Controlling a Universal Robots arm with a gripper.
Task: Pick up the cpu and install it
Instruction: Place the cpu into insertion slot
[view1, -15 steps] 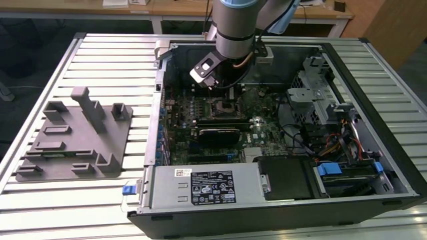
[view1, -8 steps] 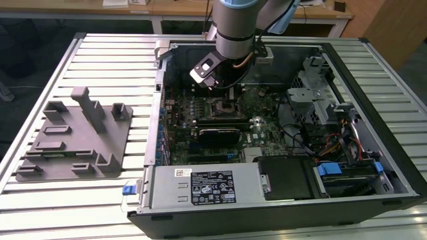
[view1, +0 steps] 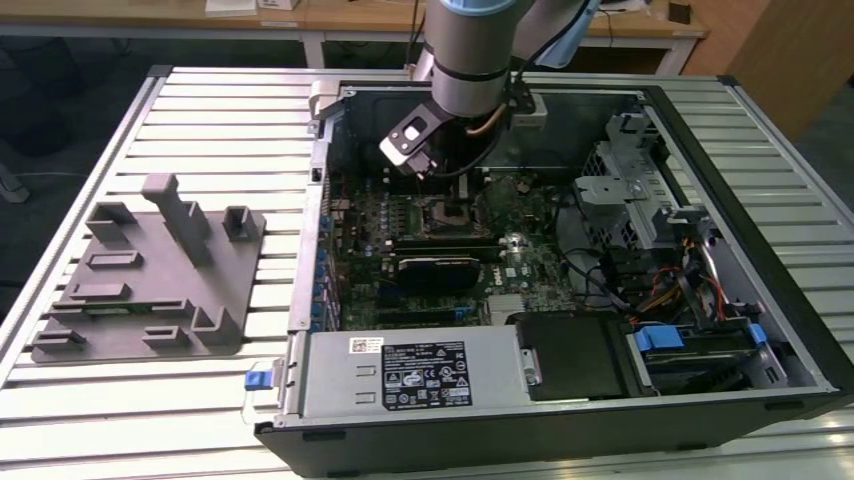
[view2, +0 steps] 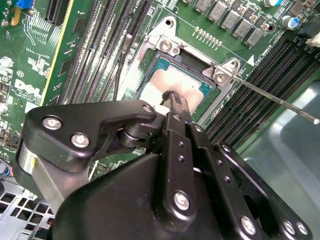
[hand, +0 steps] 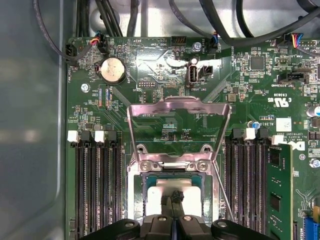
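Claw (view2: 173, 101) pinched closed, gripping nothing, tips just over cpu (view2: 161, 83) lying in socket (view2: 168, 46).

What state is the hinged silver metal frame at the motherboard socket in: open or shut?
Open: the hinged silver metal frame is swung back, leaving the silvery square cpu uncovered.

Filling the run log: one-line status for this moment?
gripper: shut, tips over cpu | cpu: lying in socket | load frame: raised
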